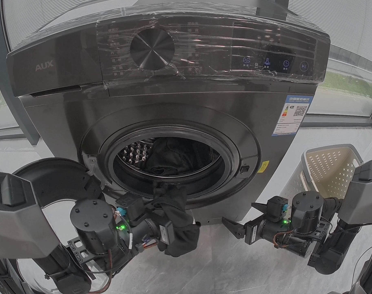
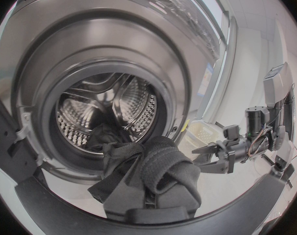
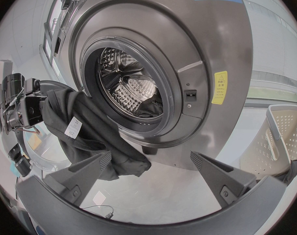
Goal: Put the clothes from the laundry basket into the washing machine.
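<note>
A grey washing machine [image 1: 169, 115] stands open on the pale marbled floor [image 1: 235, 262], with windows [image 1: 349, 82] behind and a white laundry basket [image 1: 331, 164] at its right. The left gripper [image 1: 163, 213] is clenched on a black garment [image 1: 179, 229] hanging just below the machine's mouth. The right gripper [image 1: 239, 214], near the basket, gapes empty.

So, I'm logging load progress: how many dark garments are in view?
2. One dark garment lies inside the drum; a second garment hangs from the left end effector at the door opening. Others may be hidden deeper inside or in the laundry basket.
</note>
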